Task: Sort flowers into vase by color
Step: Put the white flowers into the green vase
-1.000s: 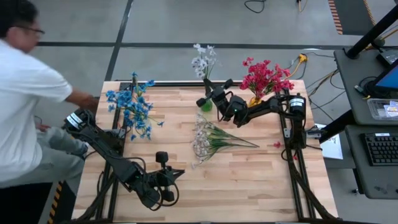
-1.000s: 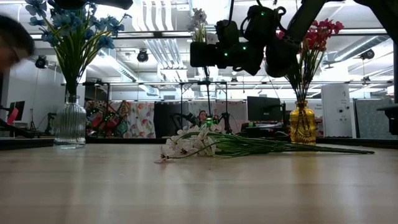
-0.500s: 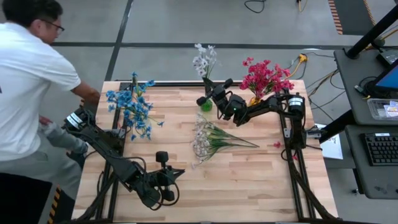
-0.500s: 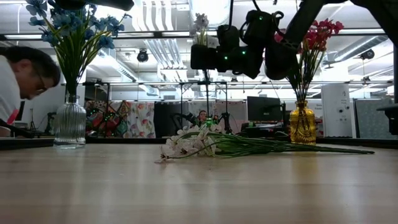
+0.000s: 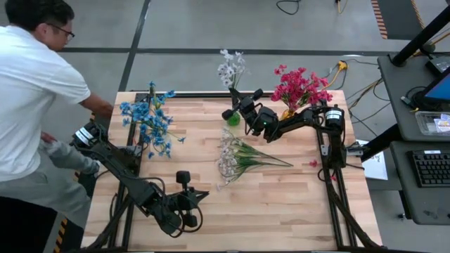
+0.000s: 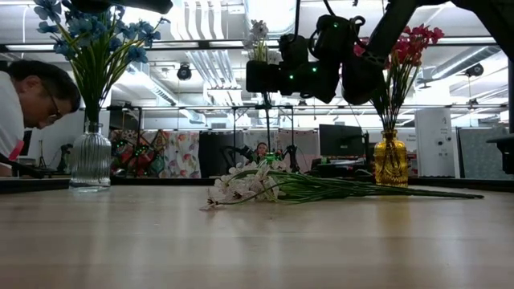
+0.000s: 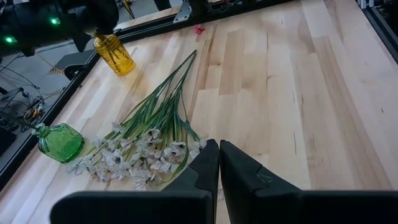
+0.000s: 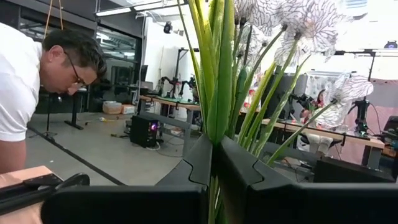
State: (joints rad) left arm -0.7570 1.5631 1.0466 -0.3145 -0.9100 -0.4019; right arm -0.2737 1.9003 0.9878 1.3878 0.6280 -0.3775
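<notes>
White spray upright | stems in right gripper jaws

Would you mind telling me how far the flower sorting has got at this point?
Done: blue flowers stand in the clear vase, red flowers in the yellow vase. In hand: the right gripper is shut on a white spray over the green vase. Left: the white bunch on the table; the left gripper waits shut.

White flowers lie flat mid-table; blue flowers, red flowers stand in vases.
</notes>
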